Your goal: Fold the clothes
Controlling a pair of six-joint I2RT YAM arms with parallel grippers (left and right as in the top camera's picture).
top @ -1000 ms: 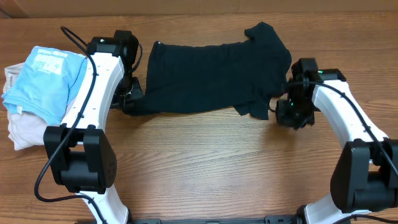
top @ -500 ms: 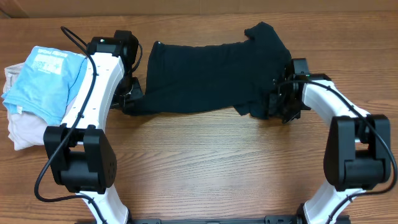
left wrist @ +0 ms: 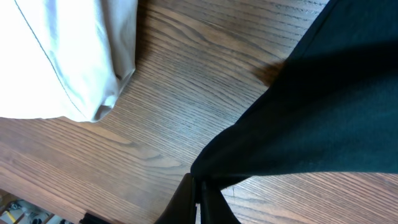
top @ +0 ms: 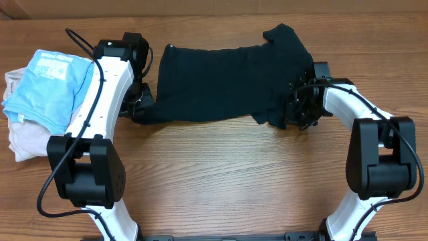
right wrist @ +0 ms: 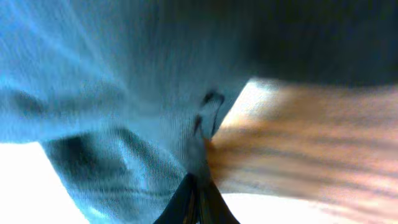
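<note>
A black t-shirt [top: 224,80] lies spread across the back middle of the wooden table [top: 234,181]. My left gripper [top: 142,102] is shut on the shirt's front left corner; in the left wrist view the fingers [left wrist: 200,193] pinch the black cloth [left wrist: 311,112]. My right gripper [top: 294,110] is at the shirt's front right edge, shut on the fabric; in the right wrist view its fingers [right wrist: 198,186] close on the cloth [right wrist: 124,93], which looks bluish and blurred.
A pile of clothes sits at the left edge: a light blue shirt [top: 50,84] on top of white garments [top: 23,137]. The white cloth also shows in the left wrist view [left wrist: 68,56]. Both arm bases stand at the front.
My right gripper has moved left onto the shirt's front right edge and closed on it. The left arm has not moved.
</note>
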